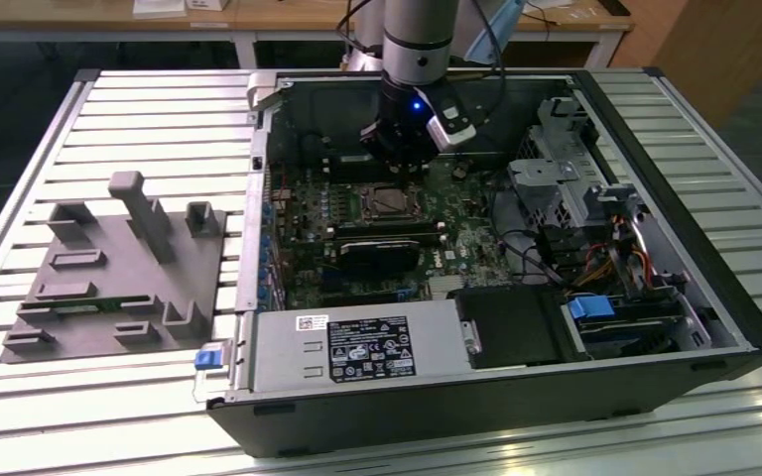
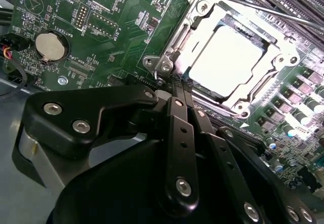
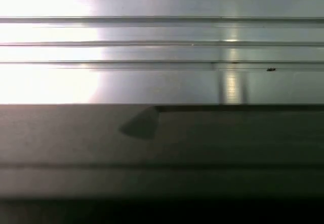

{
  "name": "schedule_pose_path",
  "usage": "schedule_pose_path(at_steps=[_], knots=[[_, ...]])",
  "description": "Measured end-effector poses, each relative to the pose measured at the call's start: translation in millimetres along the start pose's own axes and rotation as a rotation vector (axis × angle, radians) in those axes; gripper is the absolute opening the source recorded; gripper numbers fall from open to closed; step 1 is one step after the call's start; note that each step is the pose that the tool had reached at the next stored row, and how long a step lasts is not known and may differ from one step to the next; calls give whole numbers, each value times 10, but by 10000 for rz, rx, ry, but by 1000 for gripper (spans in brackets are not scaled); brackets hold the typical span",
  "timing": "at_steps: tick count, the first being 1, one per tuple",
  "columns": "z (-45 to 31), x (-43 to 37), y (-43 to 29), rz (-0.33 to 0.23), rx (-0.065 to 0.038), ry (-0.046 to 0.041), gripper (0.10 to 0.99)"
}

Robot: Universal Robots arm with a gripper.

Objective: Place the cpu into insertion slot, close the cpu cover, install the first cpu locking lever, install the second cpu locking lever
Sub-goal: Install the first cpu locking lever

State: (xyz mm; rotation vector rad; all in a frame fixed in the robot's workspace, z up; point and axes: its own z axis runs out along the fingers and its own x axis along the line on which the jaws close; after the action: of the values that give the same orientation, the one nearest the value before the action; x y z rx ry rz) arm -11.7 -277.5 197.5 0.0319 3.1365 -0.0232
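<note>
The cpu point(image 2: 228, 62) lies flat in the insertion slot point(image 1: 388, 201) on the green motherboard, its top glaring bright. The cpu cover point(image 2: 195, 36), a silvery frame, lies down around it. A thin metal lever rod point(image 2: 263, 8) runs along the far side of the socket. My gripper point(image 1: 399, 159) hangs inside the open computer case just behind the socket in the exterior view. In the second wrist view its black fingers point(image 2: 174, 112) are pressed together, and the gripper point(image 2: 178, 88) stands shut at the socket's corner with nothing visible between the fingers.
A grey fixture block point(image 1: 116, 268) sits on the slatted table point(image 1: 116, 99) at the exterior view's left. Case walls, a power supply point(image 1: 354, 347), a drive cage point(image 1: 579, 188) and cables surround the board. A coin battery point(image 2: 49, 45) sits beside the socket.
</note>
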Motion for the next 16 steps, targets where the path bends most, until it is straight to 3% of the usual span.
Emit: schedule_pose_path(at_steps=[6,11,16], knots=[[7,-4,1,1,-37,3,118],[7,-4,1,1,-204,5,118],[-37,-5,1,2,-210,5,118]])
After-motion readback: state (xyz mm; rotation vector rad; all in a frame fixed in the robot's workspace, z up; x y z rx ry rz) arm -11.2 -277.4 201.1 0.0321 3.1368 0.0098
